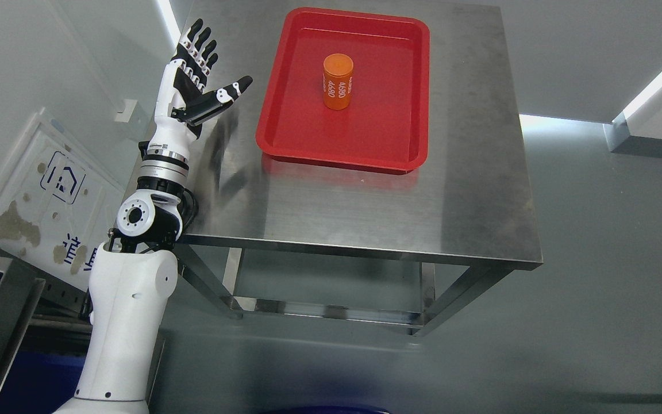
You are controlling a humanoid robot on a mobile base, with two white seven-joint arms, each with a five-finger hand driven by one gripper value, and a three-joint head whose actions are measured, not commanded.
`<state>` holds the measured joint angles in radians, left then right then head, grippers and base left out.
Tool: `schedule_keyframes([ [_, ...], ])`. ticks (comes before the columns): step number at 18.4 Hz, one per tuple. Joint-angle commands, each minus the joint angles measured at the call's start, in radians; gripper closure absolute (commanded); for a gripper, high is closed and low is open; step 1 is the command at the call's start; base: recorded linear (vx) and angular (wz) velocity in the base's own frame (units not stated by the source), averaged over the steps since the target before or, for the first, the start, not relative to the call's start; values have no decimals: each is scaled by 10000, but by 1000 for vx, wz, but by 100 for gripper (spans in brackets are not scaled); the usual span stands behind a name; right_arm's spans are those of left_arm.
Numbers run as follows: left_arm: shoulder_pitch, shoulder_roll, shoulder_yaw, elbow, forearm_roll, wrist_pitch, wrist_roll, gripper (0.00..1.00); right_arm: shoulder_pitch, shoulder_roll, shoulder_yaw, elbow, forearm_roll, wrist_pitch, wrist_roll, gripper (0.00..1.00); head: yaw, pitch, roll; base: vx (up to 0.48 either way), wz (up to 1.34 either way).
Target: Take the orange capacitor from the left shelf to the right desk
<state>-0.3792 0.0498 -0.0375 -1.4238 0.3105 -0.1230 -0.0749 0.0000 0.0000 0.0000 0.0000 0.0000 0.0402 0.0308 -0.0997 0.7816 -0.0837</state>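
On the far half of the steel worktop [365,201], a red tray [285,129] lies with its long sides running from the near edge towards the far edge, its far rim close to the worktop's far edge. The orange capacitor [338,81] stands upright inside the tray, in the tray's far half and roughly midway between its left and right walls, touching no wall. White print runs down its side (the digits read 4680).

The left hand [196,75] is raised over the worktop's left edge, near the far left corner, well apart from the tray and from the capacitor. Its four fingers [200,41] are stretched out straight and close together, pointing away towards the far edge, while the thumb [233,90] sticks out sideways towards the tray; the palm is spread wide and holds nothing. The white forearm [164,138] rises from the lower left, past the worktop's near left corner.

Below the near edge, the worktop's metal leg frame [331,310] shows against a grey floor [595,345]. At the lower left corner of the view sits a blue bin [38,379] in a metal frame.
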Motion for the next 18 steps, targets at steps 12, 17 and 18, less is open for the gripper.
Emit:
schedule_keyframes([
  [12,1384,-145,83,-1761,-22,156,-355,0,337,-175,-108,-230,0,-3,-2,0,0,0,0,0,0],
  [17,1369,-160,83,-1792,-6,156,-355,0,337,-175,-108,-230,0,-3,-2,0,0,0,0,0,0],
  [18,1369,-145,83,-1792,-6,156,-355,0,337,-175,-123,-230,0,-3,-2,0,0,0,0,0,0],
])
